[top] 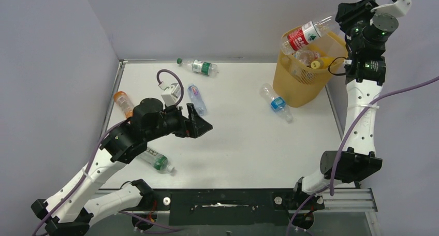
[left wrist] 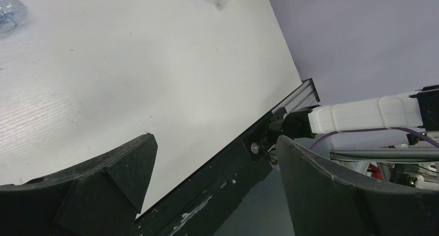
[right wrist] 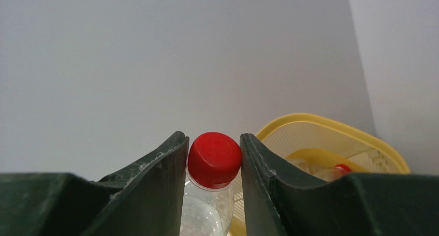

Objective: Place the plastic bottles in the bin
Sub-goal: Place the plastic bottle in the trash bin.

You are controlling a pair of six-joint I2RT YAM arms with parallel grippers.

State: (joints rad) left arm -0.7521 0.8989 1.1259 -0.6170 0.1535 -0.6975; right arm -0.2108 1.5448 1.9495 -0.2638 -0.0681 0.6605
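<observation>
A tall translucent yellow-orange bin [top: 305, 93] with ribbed sides stands at the far right corner of a white table [top: 243, 143]. Inside it lie several bottles, among them a yellow one [top: 321, 63] and a clear one [top: 306, 57].

Above the bin's rim, the right gripper [top: 332, 20] holds a clear bottle [top: 305, 37] tilted, base towards the left. The fingers are closed narrowly on its neck, just under a red cap [right wrist: 214, 157]. Its red label carries white writing and a green mark, too small to read.

Five bottles lie on the table:
- a clear one with a blue label [top: 277, 103], just left of the bin
- a blue-labelled one [top: 196, 99], farther left
- a green-capped one [top: 199, 66], left of the bin by the back wall
- an orange one [top: 123, 102], at the left edge, far from the bin
- a green-labelled one [top: 155, 161], far left and nearest the arms' bases

No label on these is readable.

The left gripper [top: 199, 123] hovers over the table well left of the bin, fingers spread wide and holding nothing.
</observation>
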